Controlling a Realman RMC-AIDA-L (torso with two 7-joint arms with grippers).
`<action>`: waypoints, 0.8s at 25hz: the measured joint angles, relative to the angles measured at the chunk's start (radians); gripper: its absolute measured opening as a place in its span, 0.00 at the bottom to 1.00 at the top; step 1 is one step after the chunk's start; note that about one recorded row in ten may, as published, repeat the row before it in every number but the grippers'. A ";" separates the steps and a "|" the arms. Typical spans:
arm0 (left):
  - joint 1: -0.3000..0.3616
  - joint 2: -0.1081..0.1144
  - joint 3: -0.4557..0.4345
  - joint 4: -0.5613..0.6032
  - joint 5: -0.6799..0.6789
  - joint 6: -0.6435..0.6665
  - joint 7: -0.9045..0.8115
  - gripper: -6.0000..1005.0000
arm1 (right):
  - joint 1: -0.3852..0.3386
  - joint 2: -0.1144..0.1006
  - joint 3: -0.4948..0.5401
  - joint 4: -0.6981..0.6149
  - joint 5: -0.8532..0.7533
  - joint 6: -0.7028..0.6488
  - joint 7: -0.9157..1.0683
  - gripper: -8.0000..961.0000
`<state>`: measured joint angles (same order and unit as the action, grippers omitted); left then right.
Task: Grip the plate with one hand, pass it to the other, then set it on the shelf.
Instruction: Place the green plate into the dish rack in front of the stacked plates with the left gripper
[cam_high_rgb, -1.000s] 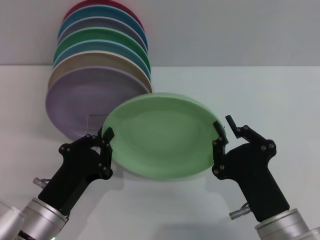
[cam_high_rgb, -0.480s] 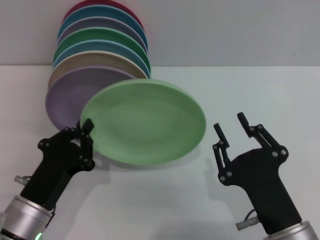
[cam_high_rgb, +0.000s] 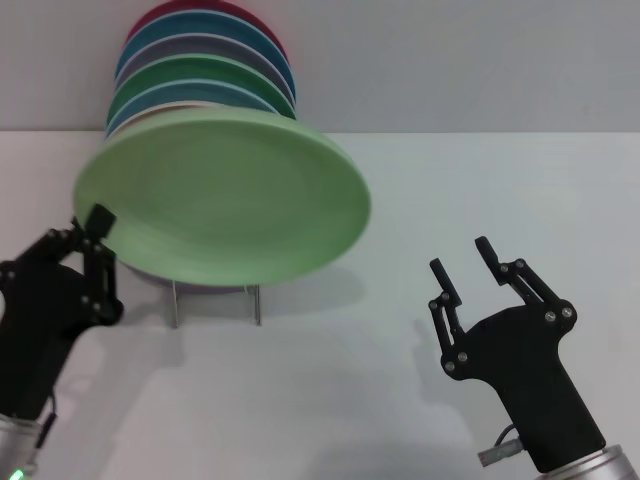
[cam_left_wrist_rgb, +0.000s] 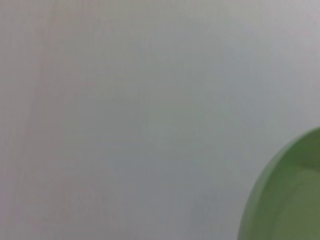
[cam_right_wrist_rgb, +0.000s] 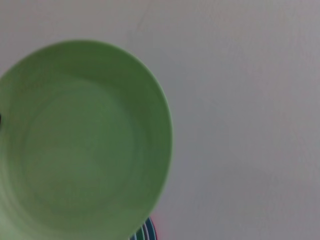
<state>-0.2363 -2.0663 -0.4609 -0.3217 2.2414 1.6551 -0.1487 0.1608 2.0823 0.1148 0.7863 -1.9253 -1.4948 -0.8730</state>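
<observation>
The plate (cam_high_rgb: 225, 198) is in the air above the white table (cam_high_rgb: 400, 400), carried at its left rim by the left gripper (cam_high_rgb: 95, 245), whose dark fingers (cam_high_rgb: 98, 222) are clamped on that edge. It is tilted, its hollow face turned up and toward the robot, its far rim higher than its near rim; being round, it has no long axis, but in the head view it reads as a wide oval stretching from the left gripper toward the middle of the table. It hangs in front of a row of plates (cam_high_rgb: 205, 75) that stand on edge one behind another in the shelf (cam_high_rgb: 215, 300), hiding the nearest ones; dark green, blue, greyish-purple and red rims rise behind its upper edge, and two thin wire legs of the shelf show on the table just under its lower rim. In the right wrist view the plate (cam_right_wrist_rgb: 82, 142) fills the left part of the picture over bare table, with a sliver of coloured rims beside it. The right gripper (cam_high_rgb: 468, 268) stands well apart from the plate, low on the right, its fingers spread and holding nothing.
</observation>
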 joint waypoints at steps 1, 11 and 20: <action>-0.004 0.000 -0.010 0.007 0.000 0.005 0.003 0.10 | 0.002 0.000 0.002 -0.007 0.000 0.005 0.007 0.40; -0.060 0.001 -0.099 0.110 0.004 0.020 0.030 0.11 | 0.012 0.004 0.035 -0.036 0.004 0.039 0.012 0.40; -0.088 -0.001 -0.091 0.169 0.008 0.001 0.097 0.12 | 0.013 0.002 0.069 -0.044 0.006 0.039 0.012 0.40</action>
<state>-0.3245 -2.0668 -0.5516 -0.1531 2.2496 1.6562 -0.0513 0.1734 2.0840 0.1840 0.7422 -1.9195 -1.4555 -0.8609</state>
